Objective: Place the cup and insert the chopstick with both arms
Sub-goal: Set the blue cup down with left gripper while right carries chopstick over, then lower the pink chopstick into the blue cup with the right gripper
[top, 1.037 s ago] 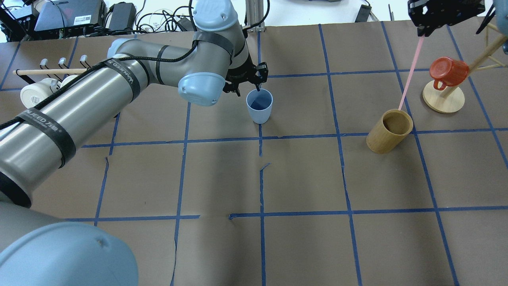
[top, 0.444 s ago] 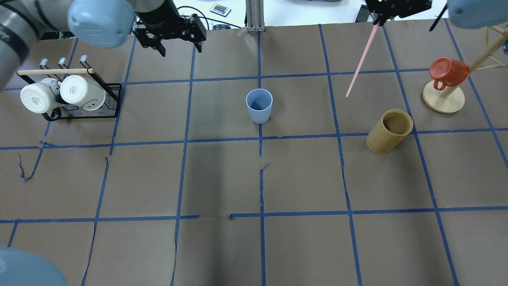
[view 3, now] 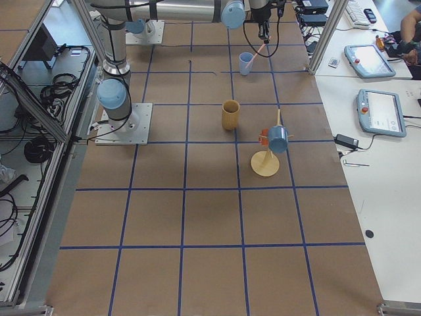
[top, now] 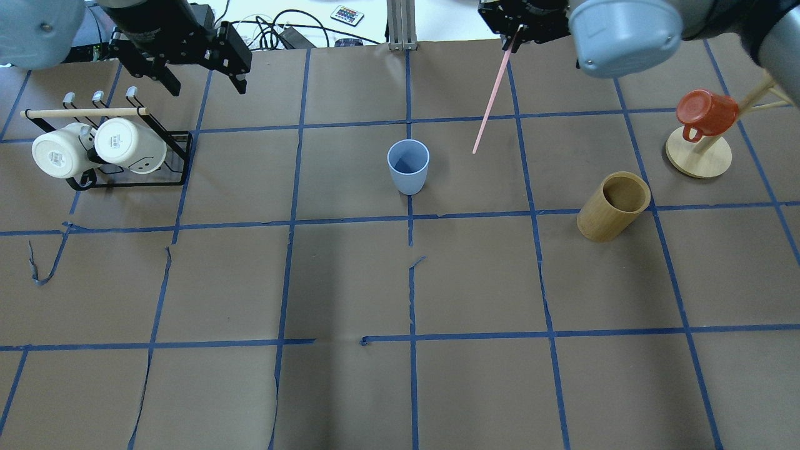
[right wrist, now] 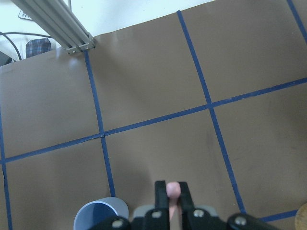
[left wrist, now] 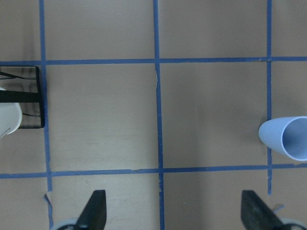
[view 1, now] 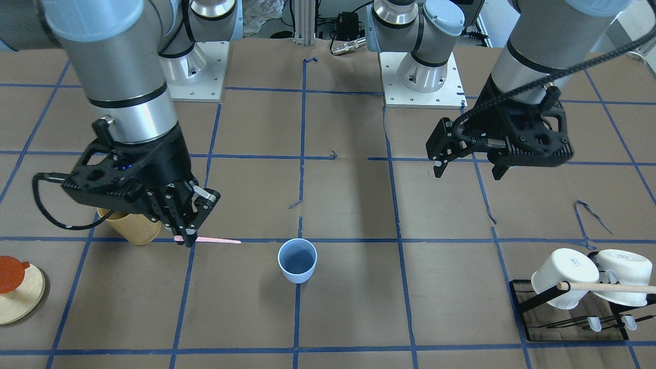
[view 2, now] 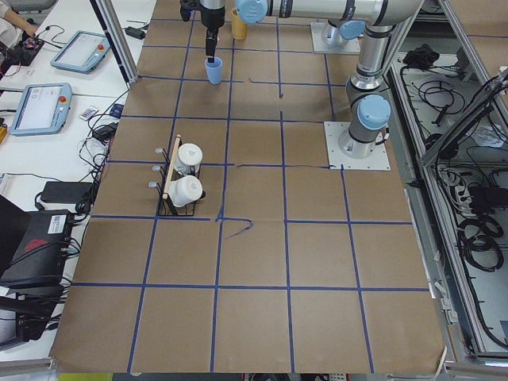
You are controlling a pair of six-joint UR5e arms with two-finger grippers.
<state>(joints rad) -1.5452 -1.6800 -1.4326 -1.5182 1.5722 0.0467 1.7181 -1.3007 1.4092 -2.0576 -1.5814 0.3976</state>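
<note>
The light-blue cup [top: 408, 165] stands upright and empty near the table's middle; it also shows in the front view [view 1: 297, 261] and at the left wrist view's right edge [left wrist: 288, 143]. My right gripper [top: 514, 30] is shut on the top end of the pale-pink chopstick [top: 494, 94], which hangs slanted with its lower tip to the right of the cup, apart from it. In the right wrist view the chopstick [right wrist: 173, 189] sits between the jaws, with the cup [right wrist: 100, 215] at lower left. My left gripper [top: 206, 84] is open and empty, high at the back left.
A tan bamboo cylinder [top: 612, 206] stands to the right of the cup. A red mug hangs on a wooden tree [top: 699, 153] at far right. A black rack [top: 178, 156] with two white mugs stands at far left, below my left gripper.
My left arm has drawn back from the cup to the back left, gripper open. My right gripper has carried the chopstick leftward, from over the bamboo cylinder toward the cup.
</note>
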